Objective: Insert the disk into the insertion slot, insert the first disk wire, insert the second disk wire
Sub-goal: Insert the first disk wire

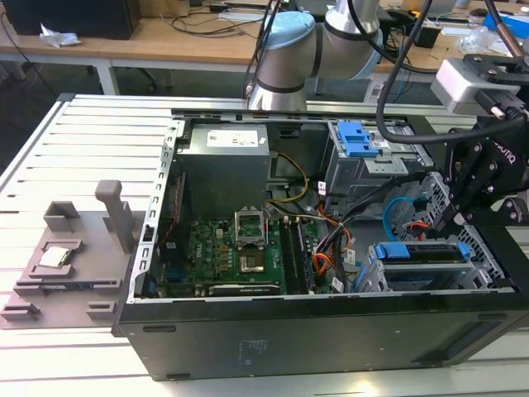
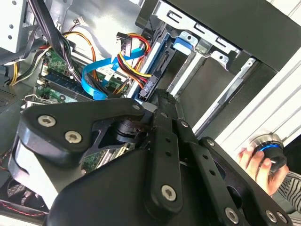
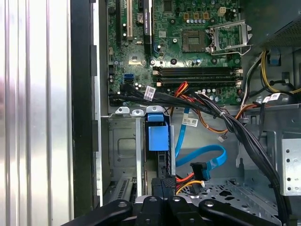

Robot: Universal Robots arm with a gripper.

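Gripper [image 1: 450, 217], closed, just above blue-framed disk [image 1: 417, 252] in open black computer case [image 1: 289, 339]; ribbed aluminium tabletop [image 1: 50, 149] beneath, wooden desks [image 1: 165, 37] behind.

so the disk [image 1: 417, 251] in its bright blue caddy is already sitting edge-on in the insertion slot [image 1: 488, 263] of the perforated grey cage, with the blue disk wire [image 3: 207, 157] curling just beside it

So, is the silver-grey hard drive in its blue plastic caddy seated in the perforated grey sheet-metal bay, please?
Seated: in the exterior view the hard drive stands on edge inside the bay, framed by its perforated walls.
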